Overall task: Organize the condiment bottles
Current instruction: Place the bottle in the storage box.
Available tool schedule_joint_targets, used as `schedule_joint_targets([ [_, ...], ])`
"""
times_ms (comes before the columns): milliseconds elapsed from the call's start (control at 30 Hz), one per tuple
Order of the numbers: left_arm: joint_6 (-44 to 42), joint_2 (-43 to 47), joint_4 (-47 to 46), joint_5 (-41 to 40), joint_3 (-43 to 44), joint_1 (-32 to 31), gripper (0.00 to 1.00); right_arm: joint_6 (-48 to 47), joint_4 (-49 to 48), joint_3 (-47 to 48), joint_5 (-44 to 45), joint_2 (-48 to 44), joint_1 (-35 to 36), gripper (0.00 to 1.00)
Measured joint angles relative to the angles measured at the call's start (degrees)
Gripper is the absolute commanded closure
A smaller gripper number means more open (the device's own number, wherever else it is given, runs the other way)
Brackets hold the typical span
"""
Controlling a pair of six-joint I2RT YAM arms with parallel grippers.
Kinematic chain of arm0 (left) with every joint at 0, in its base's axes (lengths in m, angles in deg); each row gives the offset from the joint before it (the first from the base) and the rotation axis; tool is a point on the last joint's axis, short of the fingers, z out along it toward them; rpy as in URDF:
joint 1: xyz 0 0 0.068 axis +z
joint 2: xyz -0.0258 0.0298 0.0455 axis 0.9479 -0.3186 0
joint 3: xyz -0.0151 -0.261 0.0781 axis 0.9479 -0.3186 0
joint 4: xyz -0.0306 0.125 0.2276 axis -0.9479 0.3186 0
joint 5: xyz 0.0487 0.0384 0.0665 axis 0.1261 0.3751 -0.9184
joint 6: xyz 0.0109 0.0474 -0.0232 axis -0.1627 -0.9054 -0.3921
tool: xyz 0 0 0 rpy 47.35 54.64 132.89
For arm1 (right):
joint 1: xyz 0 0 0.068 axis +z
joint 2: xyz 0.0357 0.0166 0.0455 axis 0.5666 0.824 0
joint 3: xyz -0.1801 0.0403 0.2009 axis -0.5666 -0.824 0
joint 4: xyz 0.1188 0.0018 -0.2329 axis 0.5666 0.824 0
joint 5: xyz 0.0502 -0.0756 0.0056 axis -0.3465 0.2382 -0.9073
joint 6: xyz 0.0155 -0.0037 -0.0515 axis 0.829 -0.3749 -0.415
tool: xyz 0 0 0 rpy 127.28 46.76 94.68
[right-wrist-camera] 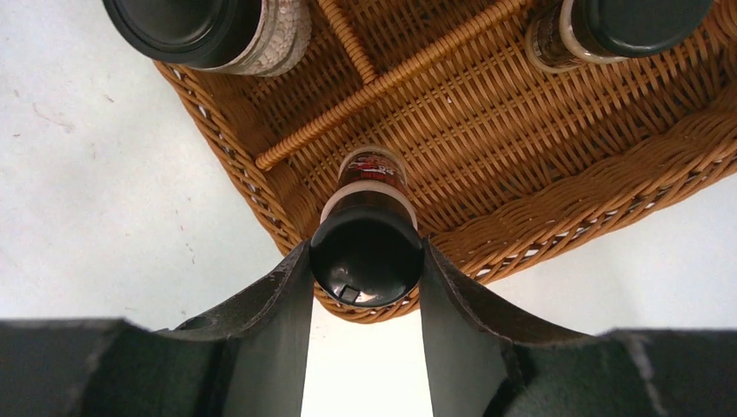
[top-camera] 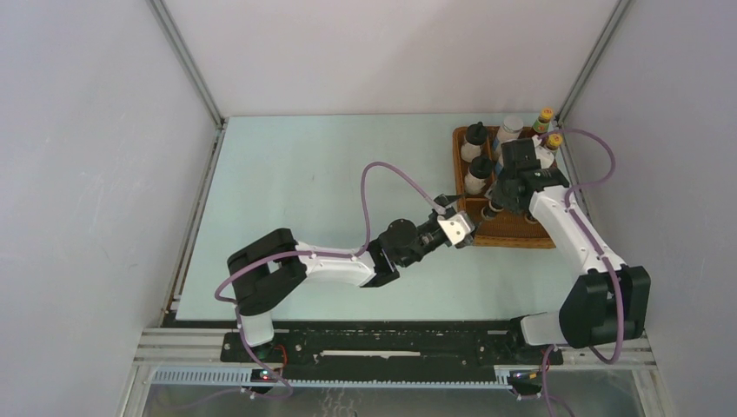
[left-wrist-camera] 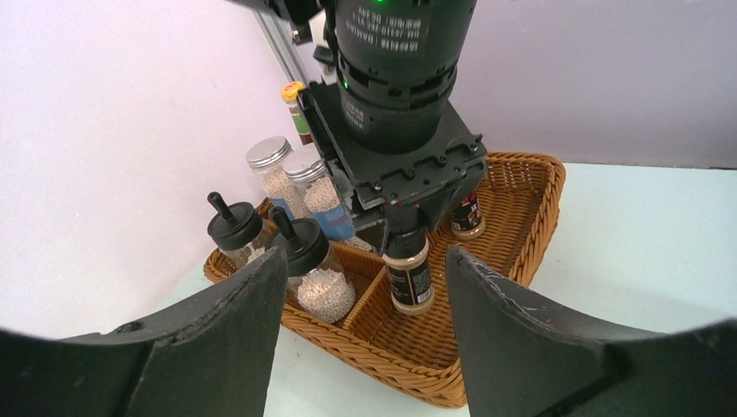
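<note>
Right fingers (right-wrist-camera: 291, 287) closed on the black cap of a tiny dark jar (right-wrist-camera: 369, 184), upright over the wicker tray (right-wrist-camera: 556, 204) compartment holding the other tiny dark jar (right-wrist-camera: 608, 26) (floor contact cannot be told); left fingers (left-wrist-camera: 261, 295) spread, empty, beside the tray over the table (top-camera: 304, 174).

Red sauce bottle (left-wrist-camera: 298, 113) mostly hidden behind right arm (left-wrist-camera: 395, 95); black-lidded jar (right-wrist-camera: 187, 30) cut off by top edge.
</note>
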Motion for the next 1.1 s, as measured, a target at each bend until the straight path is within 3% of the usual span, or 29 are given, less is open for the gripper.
schedule_joint_targets([
  [1100, 2.80, 0.24, -4.17, -0.22, -2.16, 1.77, 0.28, -0.48, -1.16, 3.80, 2.75, 11.41, 0.59, 1.00],
])
